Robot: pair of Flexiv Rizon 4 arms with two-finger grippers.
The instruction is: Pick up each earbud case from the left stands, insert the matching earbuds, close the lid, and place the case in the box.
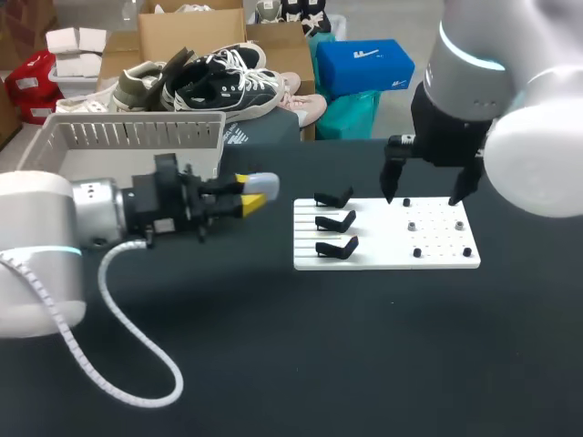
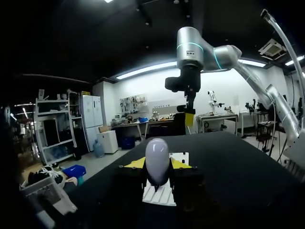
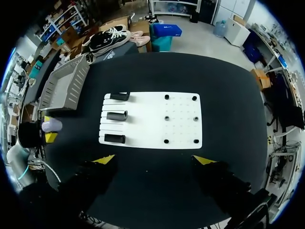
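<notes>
smooth oval earbud case (image 2: 157, 160) between left fingers (image 2: 137, 164)

Earbud case (image 1: 261, 185): pale lilac, smooth and rounded, clamped from two sides in the jaws of the left gripper (image 1: 249, 193), held off the surface (image 1: 273, 364), left of the white board (image 1: 437, 238) and apart from it.
Stands (image 1: 335, 221): three black angled cradles in one column on the board's left part.
Small dark pieces (image 1: 417, 252): in two columns on the board's right part; too small to tell whether they are earbuds.
Box (image 1: 137, 135): pale, slatted walls, open top, left of the board and farther back, well apart.
</notes>
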